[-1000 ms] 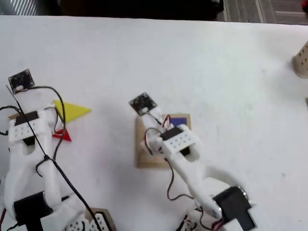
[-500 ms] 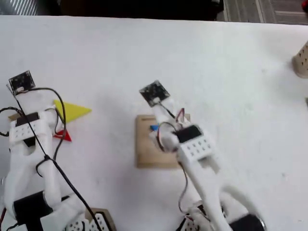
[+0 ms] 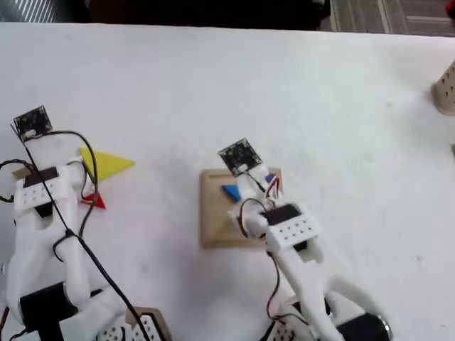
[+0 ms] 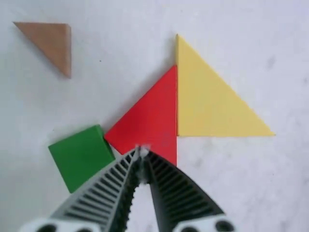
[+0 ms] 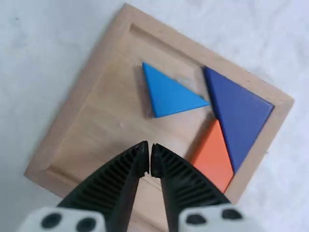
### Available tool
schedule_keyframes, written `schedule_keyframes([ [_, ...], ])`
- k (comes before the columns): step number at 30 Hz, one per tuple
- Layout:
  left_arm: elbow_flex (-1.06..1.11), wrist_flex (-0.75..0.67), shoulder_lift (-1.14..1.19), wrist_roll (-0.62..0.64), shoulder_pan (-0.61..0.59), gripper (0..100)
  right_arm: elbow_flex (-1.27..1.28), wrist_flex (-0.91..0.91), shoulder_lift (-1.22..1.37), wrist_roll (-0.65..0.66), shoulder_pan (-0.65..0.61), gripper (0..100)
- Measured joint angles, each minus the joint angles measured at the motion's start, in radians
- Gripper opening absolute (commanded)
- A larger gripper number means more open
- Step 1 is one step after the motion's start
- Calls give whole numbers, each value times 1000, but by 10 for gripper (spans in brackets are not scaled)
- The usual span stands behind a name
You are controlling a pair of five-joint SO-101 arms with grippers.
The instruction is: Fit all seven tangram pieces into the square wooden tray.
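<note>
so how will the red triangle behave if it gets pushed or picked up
The red triangle looks flat and rigid, so it would probably slide, not roll or bend. Lying flush on the table, it likely offers little edge to pinch. It abuts the yellow triangle, with the green square right beside, so a push may shift them.

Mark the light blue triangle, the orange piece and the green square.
light blue triangle (image 5: 169, 94), right wrist view, its middle.
orange piece (image 5: 212, 157), right wrist view, its middle.
green square (image 4: 79, 157), left wrist view, its middle.
</note>
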Motion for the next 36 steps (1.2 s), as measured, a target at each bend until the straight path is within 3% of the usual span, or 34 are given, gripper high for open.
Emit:
schedule_keyframes([
  [6,0,0,0,0,2,23,-126,-2,199,3,15,19],
  [36,0,0,0,0,3,23,-216,-186,325,63,54,19],
])
